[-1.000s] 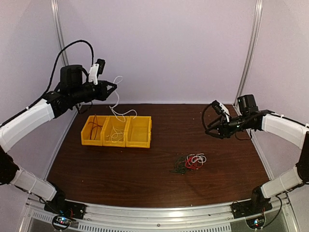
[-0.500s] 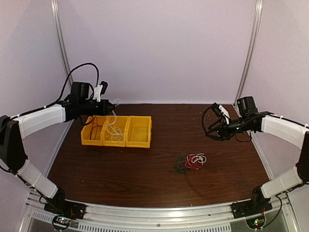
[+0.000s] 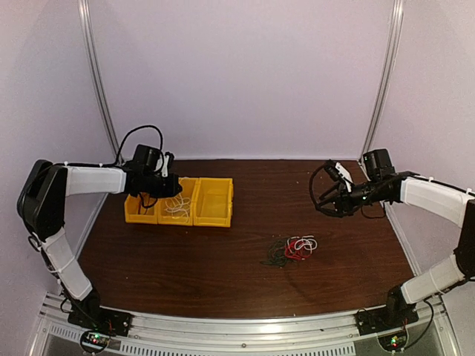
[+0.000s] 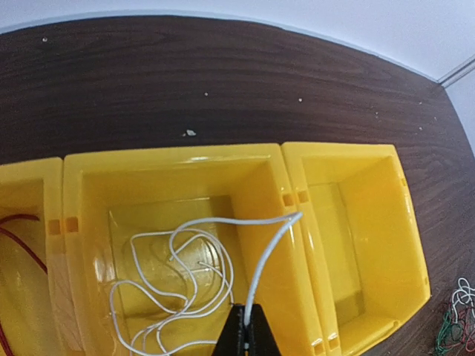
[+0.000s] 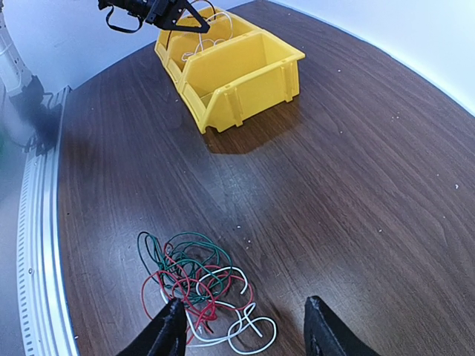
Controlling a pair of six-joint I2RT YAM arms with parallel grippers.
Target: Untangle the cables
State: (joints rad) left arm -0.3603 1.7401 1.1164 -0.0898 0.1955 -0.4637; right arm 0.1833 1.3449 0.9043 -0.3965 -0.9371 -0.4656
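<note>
My left gripper (image 4: 245, 335) is clamped on a white cable (image 4: 194, 261). Its loops lie in the middle bin (image 4: 178, 165), and one strand bends over the wall shared with the right-hand bin (image 4: 378, 222). A red cable (image 4: 16, 239) lies in the left bin (image 4: 30, 178). My right gripper (image 5: 245, 330) hangs partly open above the tangle of cables (image 5: 194, 280), which sits on open table (image 3: 185, 267), well apart from the bins and every edge.
</note>
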